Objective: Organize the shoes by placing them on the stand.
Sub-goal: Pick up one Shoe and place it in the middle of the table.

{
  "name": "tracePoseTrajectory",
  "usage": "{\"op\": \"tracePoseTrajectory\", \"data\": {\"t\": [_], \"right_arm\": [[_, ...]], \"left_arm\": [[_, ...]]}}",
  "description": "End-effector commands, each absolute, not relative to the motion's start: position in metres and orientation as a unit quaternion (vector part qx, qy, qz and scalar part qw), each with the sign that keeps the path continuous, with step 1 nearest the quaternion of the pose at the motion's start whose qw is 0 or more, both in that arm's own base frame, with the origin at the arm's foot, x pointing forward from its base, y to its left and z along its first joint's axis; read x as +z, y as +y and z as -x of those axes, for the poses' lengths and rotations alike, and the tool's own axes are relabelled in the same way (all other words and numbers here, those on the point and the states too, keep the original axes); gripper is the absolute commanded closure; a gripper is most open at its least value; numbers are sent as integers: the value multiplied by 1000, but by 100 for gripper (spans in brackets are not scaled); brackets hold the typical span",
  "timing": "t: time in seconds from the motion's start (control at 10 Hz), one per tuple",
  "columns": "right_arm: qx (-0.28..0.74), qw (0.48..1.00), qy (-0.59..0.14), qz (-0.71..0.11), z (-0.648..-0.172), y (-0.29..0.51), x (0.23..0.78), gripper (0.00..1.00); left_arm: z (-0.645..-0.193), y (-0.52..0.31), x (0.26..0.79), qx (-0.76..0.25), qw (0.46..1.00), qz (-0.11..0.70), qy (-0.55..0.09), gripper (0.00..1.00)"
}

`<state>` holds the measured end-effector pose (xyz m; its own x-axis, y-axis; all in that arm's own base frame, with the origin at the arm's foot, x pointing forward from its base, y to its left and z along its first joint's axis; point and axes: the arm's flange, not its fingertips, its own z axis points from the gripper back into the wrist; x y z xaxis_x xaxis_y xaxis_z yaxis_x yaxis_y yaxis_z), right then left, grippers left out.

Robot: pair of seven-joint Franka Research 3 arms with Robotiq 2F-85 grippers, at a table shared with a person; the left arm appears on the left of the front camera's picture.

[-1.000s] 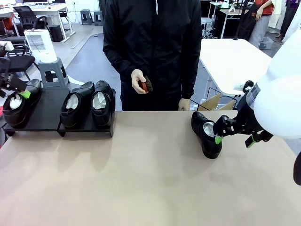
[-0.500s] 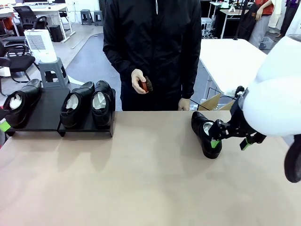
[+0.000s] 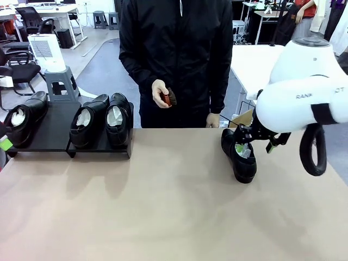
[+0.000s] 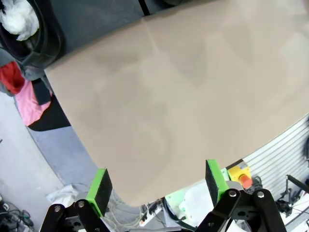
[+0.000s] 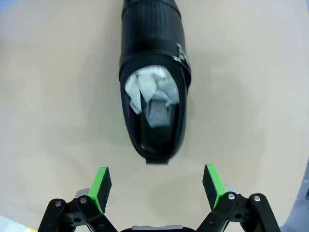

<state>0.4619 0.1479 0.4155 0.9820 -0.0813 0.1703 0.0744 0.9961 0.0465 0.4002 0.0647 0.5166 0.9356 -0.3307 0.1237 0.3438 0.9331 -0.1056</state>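
Shoes: three are sitting on the stand (image 3: 51,130) at the left of the front view, one at its far-left end (image 3: 22,125) and a pair side by side (image 3: 100,125); the fourth shoe (image 3: 238,154) is lying on the table (image 3: 174,206) at right of centre.
Loose shoe axis: in the right wrist view the fourth shoe (image 5: 153,87) is running straight up the frame, heel nearest the camera, toe pointing away.
Right gripper (image 5: 158,187): standing wide and holding nothing, its pads either side of the heel and just short of it; height above the table is hard to judge.
Nearer arm: the right arm is hanging over the shoe, so it looks best placed to take it.
Left gripper (image 4: 157,186): spread wide and gripping nothing, over the table edge at the lower part of its own view.
Free slot: the bare gap on the stand between the single shoe and the pair.
In the way: nothing is lying on the table between shoe and stand.
Person: standing at the far side, one hand (image 3: 161,93) holding a small brush (image 3: 171,98), clear of the path.
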Motion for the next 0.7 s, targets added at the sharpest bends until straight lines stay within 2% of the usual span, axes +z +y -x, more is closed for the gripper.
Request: {"op": "tracePoseTrajectory", "data": {"t": [0.0, 0.6], "right_arm": [[-51, 993, -105, -17, -481, 173, 412, 0], [-62, 992, -111, 0, -506, 204, 375, 0]], "left_arm": [[-396, 65, 514, -170, 981, 69, -54, 0], [-396, 65, 514, -170, 981, 69, -54, 0]]}}
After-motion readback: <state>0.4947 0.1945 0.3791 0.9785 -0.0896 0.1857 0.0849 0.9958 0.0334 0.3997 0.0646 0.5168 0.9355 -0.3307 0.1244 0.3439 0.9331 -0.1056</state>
